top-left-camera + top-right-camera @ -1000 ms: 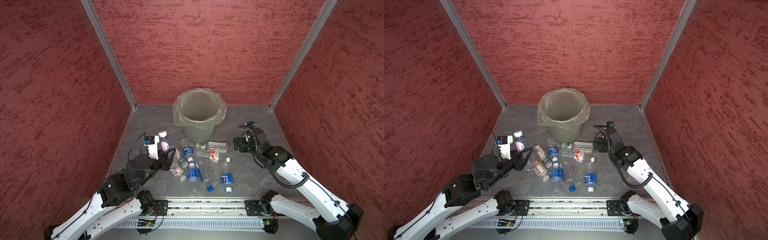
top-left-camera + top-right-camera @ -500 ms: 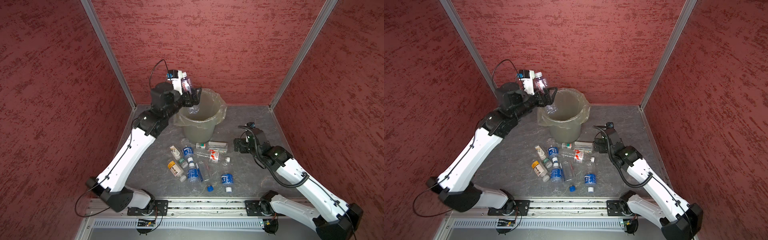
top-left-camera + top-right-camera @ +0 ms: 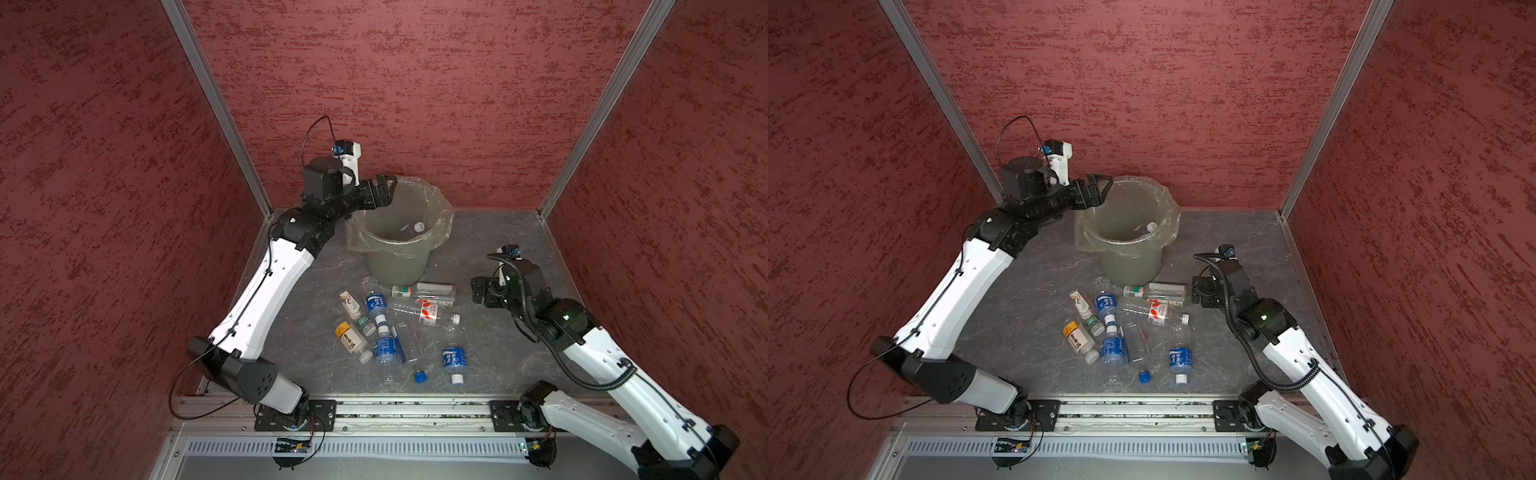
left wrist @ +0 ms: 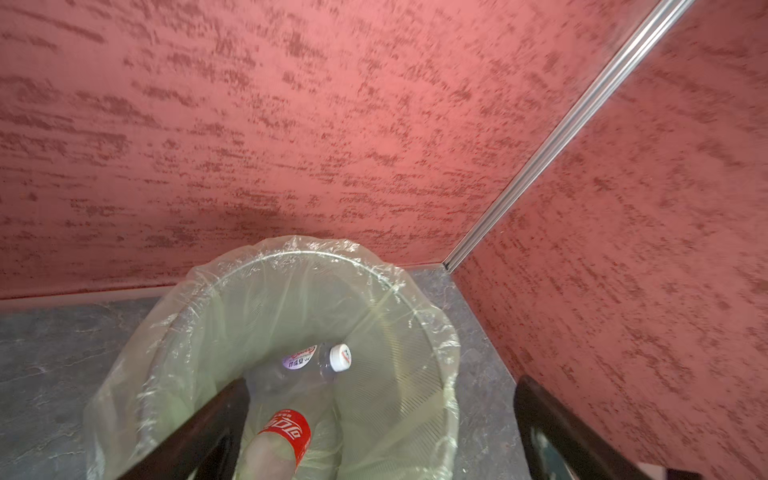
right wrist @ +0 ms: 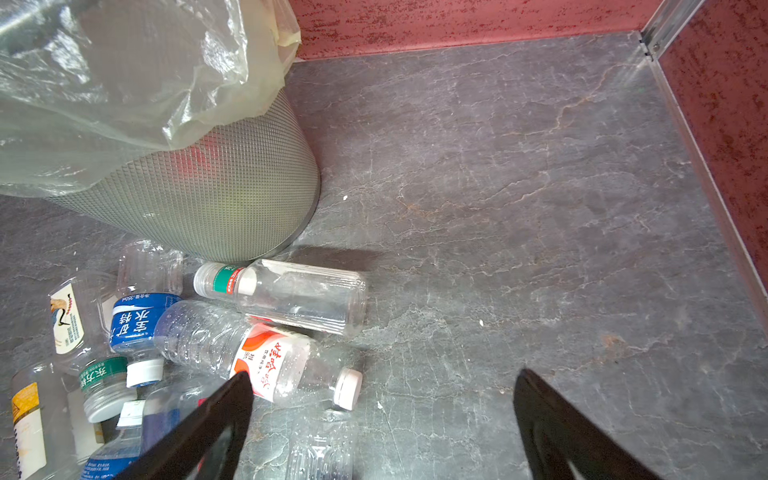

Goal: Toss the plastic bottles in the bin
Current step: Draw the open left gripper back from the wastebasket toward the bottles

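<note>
Two bottles [image 4: 309, 361] lie inside the bin [image 3: 397, 266]; the other bottles [image 3: 376, 303] lie heaped on the floor [image 3: 498, 232] just before it. The left gripper [image 3: 384, 191] hangs over the bin's rim, jaws apart, empty. The right gripper [image 3: 478, 291] sits low beside the heap, jaws apart, empty.

The left claw [image 3: 1105, 190] gapes empty above the bin [image 3: 1133, 266], plastic bottles [image 3: 1156, 311] strewn before it.

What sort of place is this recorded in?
Probably a lab robot cell, not a home: red wall panels on aluminium posts enclose a grey tabletop, two arms mount on a front rail, and bottles lie scattered by a lined bin.
</note>
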